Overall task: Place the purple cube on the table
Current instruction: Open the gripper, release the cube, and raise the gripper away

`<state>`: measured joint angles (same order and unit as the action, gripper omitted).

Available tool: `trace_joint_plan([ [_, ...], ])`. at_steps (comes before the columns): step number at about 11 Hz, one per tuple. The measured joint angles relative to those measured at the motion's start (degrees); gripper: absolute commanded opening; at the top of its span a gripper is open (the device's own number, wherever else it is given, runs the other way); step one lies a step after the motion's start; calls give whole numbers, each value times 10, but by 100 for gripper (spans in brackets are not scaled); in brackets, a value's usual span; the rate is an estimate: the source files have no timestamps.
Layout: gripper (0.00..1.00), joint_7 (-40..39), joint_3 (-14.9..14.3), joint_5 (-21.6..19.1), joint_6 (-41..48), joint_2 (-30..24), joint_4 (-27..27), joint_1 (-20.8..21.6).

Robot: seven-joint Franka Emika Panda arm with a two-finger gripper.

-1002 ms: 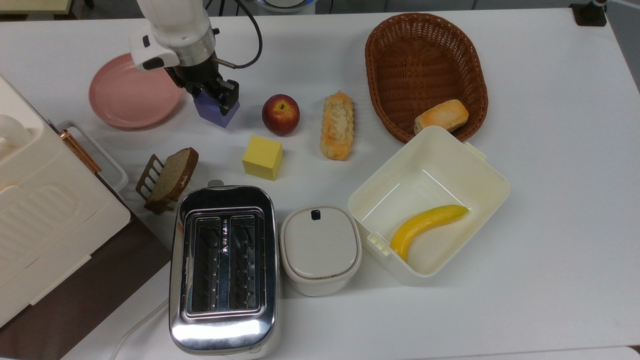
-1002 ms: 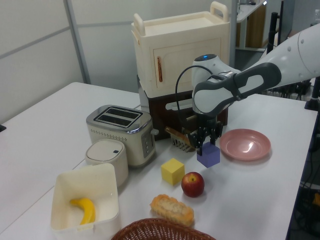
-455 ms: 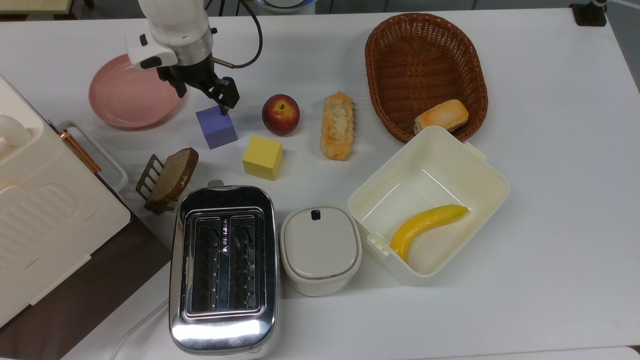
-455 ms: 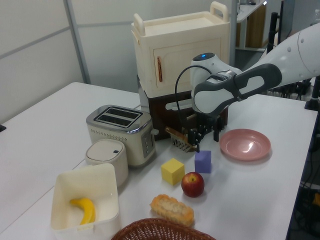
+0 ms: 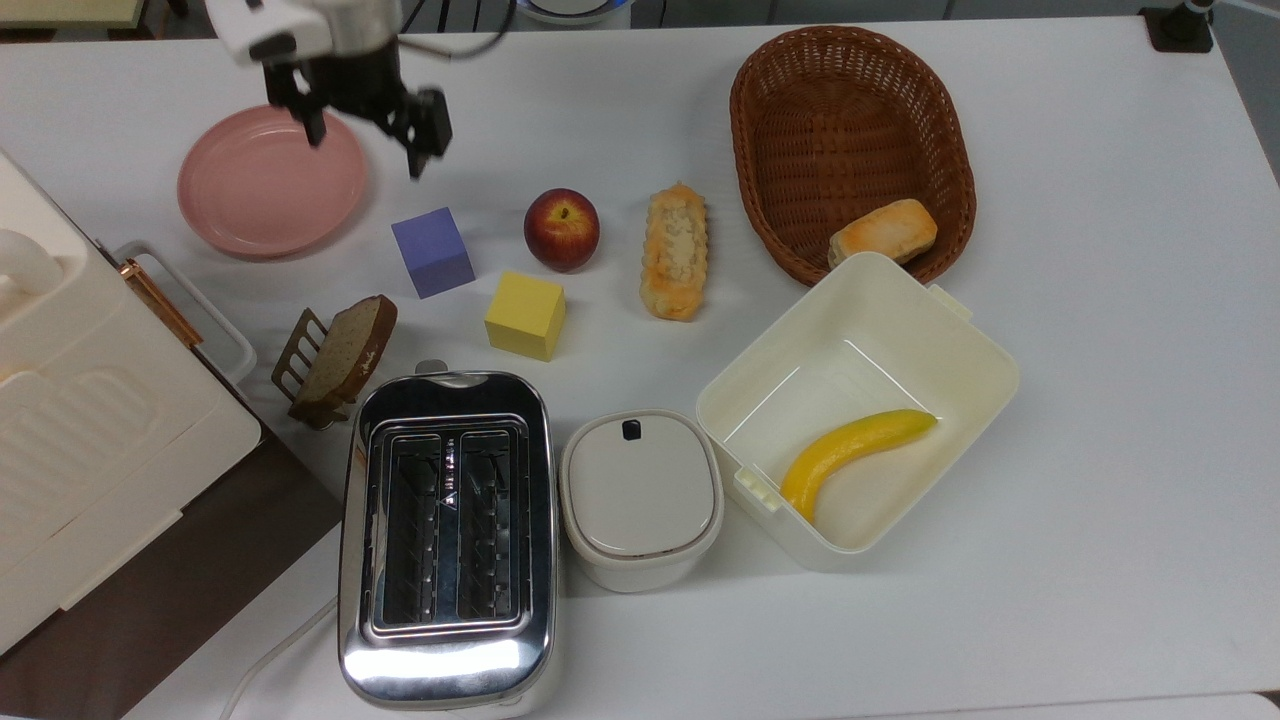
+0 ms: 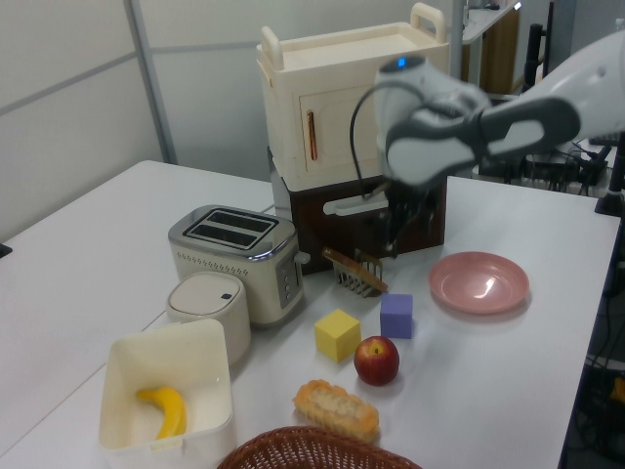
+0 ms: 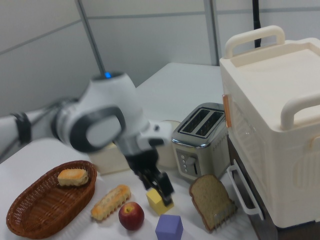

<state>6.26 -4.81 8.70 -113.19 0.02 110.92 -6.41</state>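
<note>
Small matte purple cube (image 5: 433,251) sits flat on the large white surface (image 5: 1100,350), free of any contact. Same cube in the left view (image 6: 396,315) and at the lower edge of the right view (image 7: 169,228).

Top view, clock bearings from the cube:
- round pink plate (image 5: 270,182) at 10 o'clock, near, not touching
- red apple (image 5: 562,228) at 3 o'clock, just beside
- yellow cube (image 5: 525,315) at 4 o'clock, just beside, small gap
- slice of brown bread in a little wire rack (image 5: 336,358) at 7 o'clock, near
- long glazed pastry (image 5: 674,251) at 3 o'clock, beyond the apple
- chrome two-slot toaster (image 5: 447,535) at 6 o'clock, well apart

Progress: judging by how things lie, the placing looks done. Cube is down on the surface, off the plate, upright, nothing holding it. What seems left is only for the arm to clear away.

Arm pose: black two-finger gripper (image 5: 365,125) hangs at 11 o'clock from the cube in the top view, over the plate's right rim, raised well above the surface as the left view (image 6: 402,227) shows it. Jaws are spread apart and empty, fingertips pointing down. White wrist above them; arm body blurred in the left and right views.
</note>
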Motion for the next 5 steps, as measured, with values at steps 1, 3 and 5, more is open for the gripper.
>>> trace_joint_plan([
  [1,100,-17,13,0,74,-12,-36,0],
  [3,100,-27,52,-28,170,-18,-101,1],
  [5,100,-21,78,-73,180,-17,-119,4],
])
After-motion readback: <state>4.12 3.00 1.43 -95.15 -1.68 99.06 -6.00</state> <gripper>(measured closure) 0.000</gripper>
